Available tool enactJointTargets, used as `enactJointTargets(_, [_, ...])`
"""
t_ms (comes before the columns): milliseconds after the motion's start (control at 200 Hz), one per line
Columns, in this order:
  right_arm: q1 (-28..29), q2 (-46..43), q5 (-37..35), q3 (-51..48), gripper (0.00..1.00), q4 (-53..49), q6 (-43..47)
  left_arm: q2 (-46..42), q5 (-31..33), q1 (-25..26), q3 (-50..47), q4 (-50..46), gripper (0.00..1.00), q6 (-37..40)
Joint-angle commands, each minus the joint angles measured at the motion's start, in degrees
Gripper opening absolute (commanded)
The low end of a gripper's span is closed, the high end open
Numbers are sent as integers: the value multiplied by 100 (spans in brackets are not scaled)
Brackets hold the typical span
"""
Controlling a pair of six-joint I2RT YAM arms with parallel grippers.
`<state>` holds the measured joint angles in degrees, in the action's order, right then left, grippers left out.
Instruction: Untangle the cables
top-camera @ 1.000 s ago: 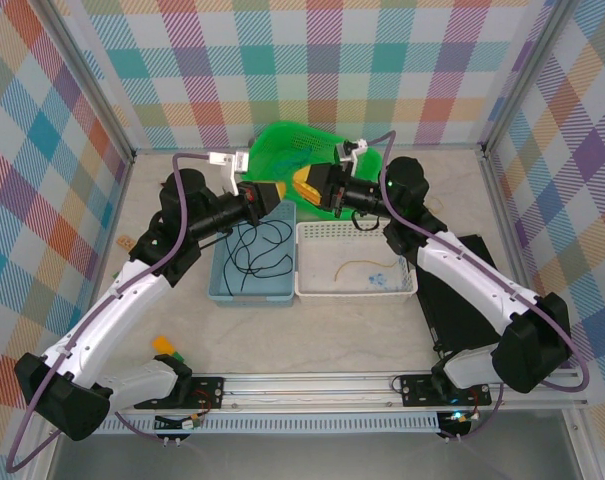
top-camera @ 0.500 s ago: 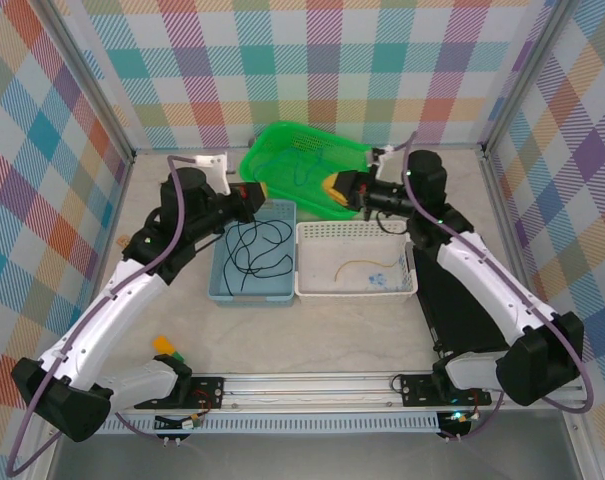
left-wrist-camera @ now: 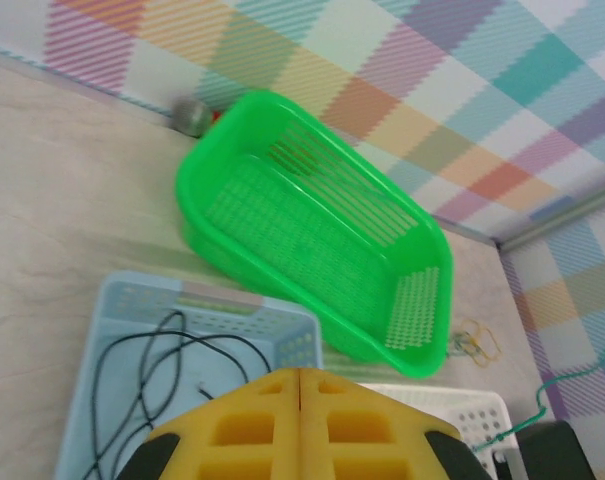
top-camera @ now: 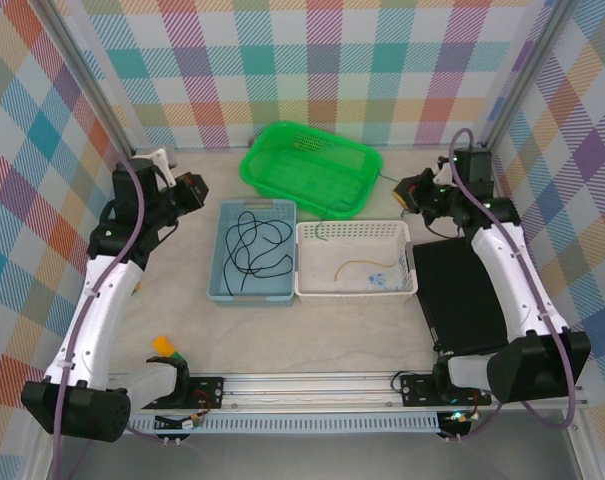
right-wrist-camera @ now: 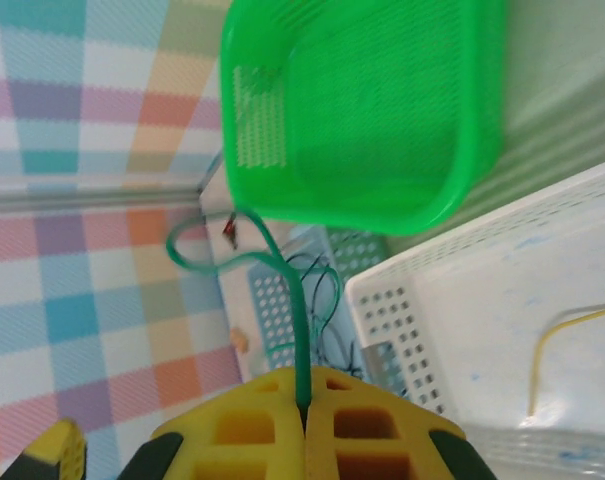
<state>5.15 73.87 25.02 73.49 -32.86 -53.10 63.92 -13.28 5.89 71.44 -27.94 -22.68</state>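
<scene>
I see my right gripper point(right-wrist-camera: 304, 405) pinched tight on the dark green cable point(right-wrist-camera: 299, 330); my left gripper point(left-wrist-camera: 300, 372) is closed, holding nothing.

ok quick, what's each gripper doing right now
left gripper: closed, nothing between its fingers.
right gripper: closed on the green cable.

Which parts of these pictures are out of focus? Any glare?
Top external: sharp, evenly lit, no glare. Left wrist: the near yellow jaws are soft, the green basket clearer. Right wrist: soft overall; the green cable between the jaws is blurred.
</scene>
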Motion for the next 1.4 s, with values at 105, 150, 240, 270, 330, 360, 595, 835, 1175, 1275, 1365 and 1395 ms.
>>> enactJointTargets(105, [-74, 242, -30, 385, 0, -257, 412, 170, -388, -130, 174, -8, 0, 229])
enactJointTargets(150, [-75, 258, 58, 359, 0, -77, 358, 250, -522, -140, 185, 78, 0, 269])
enactJointTargets(240, [-75, 374, 276, 452, 0, 224, 196, 355, -900, -141, 161, 361, 0, 360])
enactJointTargets(270, [-75, 423, 358, 510, 0, 298, 124, 366, -937, -141, 131, 445, 0, 347])
enactJointTargets(330, [-75, 503, 515, 608, 0, 502, -74, 403, -1038, -136, 132, 527, 13, 378])
enactJointTargets(360, [-75, 520, 580, 639, 0, 635, -187, 427, -1094, -141, 152, 511, 27, 391])
enactJointTargets(595, [102, 964, 699, 976, 0, 1302, -662, 338, -1373, -141, -86, 560, 85, 488])
enactJointTargets(835, [611, 1853, -2, 1623, 0, 1714, -658, 181, -1792, -149, -444, 561, 100, 636])
enactJointTargets(1175, [1291, 3676, -1094, 3086, 0, 1701, -435, 59, -1721, -176, -785, 368, 100, 779])
enactJointTargets(1275, [1375, 4135, -1235, 3422, 16, 1654, -464, 73, -1723, -184, -799, 292, 100, 885])
enactJointTargets(1365, [1408, 4416, -1299, 3729, 51, 1393, -277, 94, -1707, -187, -783, 249, 100, 977])
enactJointTargets(1395, [1415, 4450, -1322, 3826, 55, 1303, -183, 102, -1696, -193, -772, 242, 100, 1007])
